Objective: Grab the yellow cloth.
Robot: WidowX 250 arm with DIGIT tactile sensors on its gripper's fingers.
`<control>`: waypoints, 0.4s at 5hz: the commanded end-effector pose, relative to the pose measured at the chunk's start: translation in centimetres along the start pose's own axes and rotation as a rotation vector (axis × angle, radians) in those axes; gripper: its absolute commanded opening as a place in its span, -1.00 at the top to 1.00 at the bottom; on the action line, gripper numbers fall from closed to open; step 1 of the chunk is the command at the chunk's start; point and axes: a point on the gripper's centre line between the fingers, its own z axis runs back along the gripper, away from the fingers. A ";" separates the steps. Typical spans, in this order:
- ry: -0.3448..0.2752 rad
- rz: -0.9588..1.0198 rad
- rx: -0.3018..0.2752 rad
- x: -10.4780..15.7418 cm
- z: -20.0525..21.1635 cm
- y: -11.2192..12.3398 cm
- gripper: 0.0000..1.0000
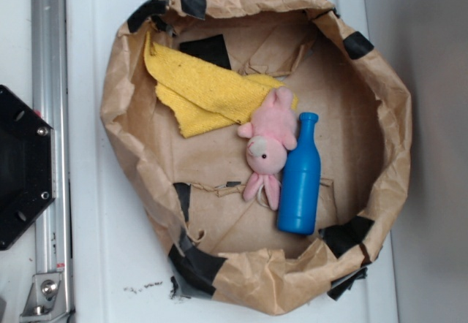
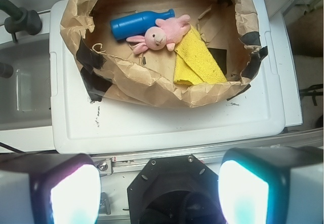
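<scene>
The yellow cloth (image 1: 201, 91) lies crumpled in the upper left of a brown paper nest (image 1: 117, 118); its right corner touches the pink plush rabbit (image 1: 268, 147). From the wrist camera the yellow cloth (image 2: 197, 59) sits at the right of the nest, beside the rabbit (image 2: 161, 35). My gripper (image 2: 159, 193) is high and well back from the nest, above the black robot base (image 2: 167, 193). Its two glowing fingertips (image 2: 76, 193) stand wide apart with nothing between them. The exterior view does not show the gripper.
A blue plastic bottle (image 1: 300, 179) lies against the rabbit, neck pointing away from the nest's front. The paper nest's raised walls, patched with black tape (image 1: 194, 264), ring everything. It rests on a white lid (image 1: 95, 250). A metal rail (image 1: 47, 82) runs along the left.
</scene>
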 end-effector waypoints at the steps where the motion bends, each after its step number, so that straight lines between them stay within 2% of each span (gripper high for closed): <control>1: 0.000 0.000 0.000 0.0 0.0 0.0 -1.00; 2: -0.131 -0.059 0.160 4.9 -1.7 2.0 -1.00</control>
